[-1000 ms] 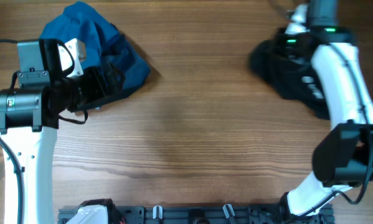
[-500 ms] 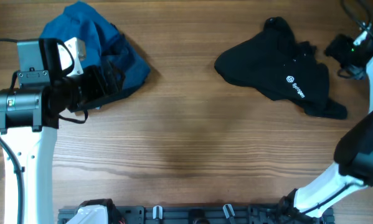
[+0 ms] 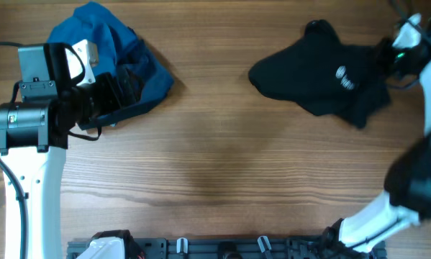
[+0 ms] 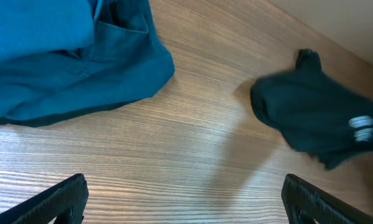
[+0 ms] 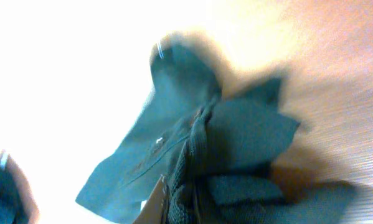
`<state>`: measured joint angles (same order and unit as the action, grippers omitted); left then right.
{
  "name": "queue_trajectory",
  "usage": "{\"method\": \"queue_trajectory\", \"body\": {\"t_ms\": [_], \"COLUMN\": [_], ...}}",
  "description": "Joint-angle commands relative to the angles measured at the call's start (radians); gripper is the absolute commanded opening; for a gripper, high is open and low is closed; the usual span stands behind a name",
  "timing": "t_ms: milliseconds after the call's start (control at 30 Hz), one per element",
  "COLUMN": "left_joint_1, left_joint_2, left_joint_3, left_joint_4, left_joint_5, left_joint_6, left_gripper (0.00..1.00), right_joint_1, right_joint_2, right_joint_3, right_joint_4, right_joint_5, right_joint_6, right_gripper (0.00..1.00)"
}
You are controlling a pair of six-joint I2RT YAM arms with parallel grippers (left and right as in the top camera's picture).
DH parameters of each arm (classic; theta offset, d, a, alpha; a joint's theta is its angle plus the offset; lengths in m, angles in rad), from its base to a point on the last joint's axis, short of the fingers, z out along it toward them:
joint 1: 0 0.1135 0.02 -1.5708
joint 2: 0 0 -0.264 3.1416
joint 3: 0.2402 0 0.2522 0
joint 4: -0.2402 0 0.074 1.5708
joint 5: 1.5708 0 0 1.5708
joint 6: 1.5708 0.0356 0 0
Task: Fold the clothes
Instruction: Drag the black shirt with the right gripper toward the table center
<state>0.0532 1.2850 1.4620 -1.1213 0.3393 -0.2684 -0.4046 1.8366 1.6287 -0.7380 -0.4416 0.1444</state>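
Note:
The black shirt (image 3: 316,72) lies crumpled at the table's far right, its small white logo (image 3: 342,78) facing up. My right gripper (image 3: 386,59) is at the shirt's right edge, shut on a bunch of its fabric. In the right wrist view the gathered cloth (image 5: 236,143) and a white tag (image 5: 154,202) fill the bottom of the frame around the fingertips. My left gripper (image 3: 121,93) hovers open at the left, nothing between its fingers (image 4: 68,199). The left wrist view shows the shirt (image 4: 311,118) far off to its right.
A bright-blue and navy bundle of garments (image 3: 107,43) sits at the far left, right beside the left gripper, and its edge (image 4: 61,56) shows in the left wrist view. Bare wood tabletop (image 3: 222,158) spans the middle. A black rail (image 3: 222,248) runs along the near edge.
The right arm swung off the shirt to the right, then returned and shut on its right edge. The shirt's lower right tail is drawn in. The left arm has not moved.

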Motion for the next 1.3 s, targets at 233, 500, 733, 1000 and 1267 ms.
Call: {"method": "queue_trajectory", "body": {"t_ms": [233,500,733,1000,1267], "left_joint_1": [-0.004,-0.004,-0.004,-0.004,-0.004], "left_joint_2": [-0.002,-0.002,-0.002,-0.002,-0.002], "left_joint_3": [0.02,0.02,0.02,0.02,0.02], "left_joint_4": [0.014,0.061,0.059,0.061,0.064], "left_joint_5": [0.013,0.012,0.012,0.012,0.012], "left_joint_6": [-0.008,-0.008,-0.007,-0.008,-0.008], "left_gripper": [1.0,1.0,1.0,1.0,1.0], "right_joint_1": [-0.137,0.116,0.128,0.131,0.077], "right_joint_2": [-0.414,-0.422,-0.472,-0.279,0.113], "right_joint_3": [0.142,0.204,0.237,0.214,0.213], "right_joint_4": [0.204,0.426,0.373,-0.166,-0.175], "right_joint_5": [-0.048,-0.636,-0.816,-0.132,0.183], "right_joint_6": [0.141,0.397,0.364,-0.03,-0.029], "right_gripper": [0.04,0.04,0.06,0.09,0.7]}}
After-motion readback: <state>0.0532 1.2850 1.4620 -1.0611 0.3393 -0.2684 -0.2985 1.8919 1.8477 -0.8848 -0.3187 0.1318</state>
